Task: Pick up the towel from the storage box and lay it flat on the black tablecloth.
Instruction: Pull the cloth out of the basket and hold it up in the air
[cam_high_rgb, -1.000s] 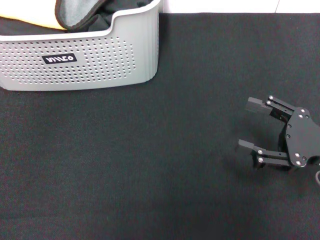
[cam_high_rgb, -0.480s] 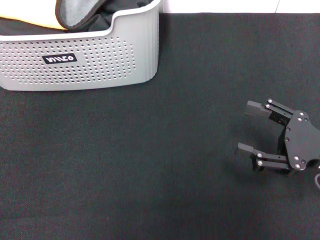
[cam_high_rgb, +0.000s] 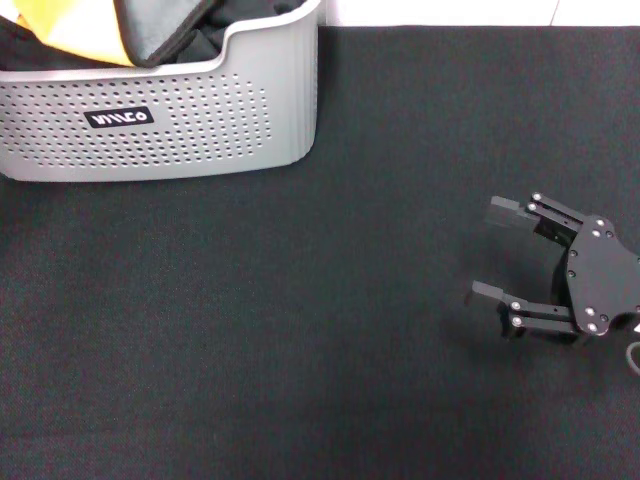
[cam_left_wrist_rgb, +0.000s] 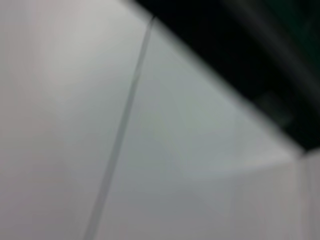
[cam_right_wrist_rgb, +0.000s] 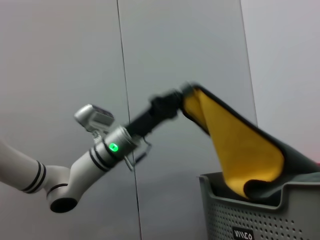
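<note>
Left claw is clamped on a corner of the towel, held high above the storage box. The towel hangs slanting, its lower end inside the box. Right claw rests spread apart over the black tablecloth.

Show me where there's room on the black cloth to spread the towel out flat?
The black tablecloth is bare from the storage box across to the open right gripper, and all along the near edge. It is crowded only at the box's far-left corner. The left gripper holds the towel up above the box.
</note>
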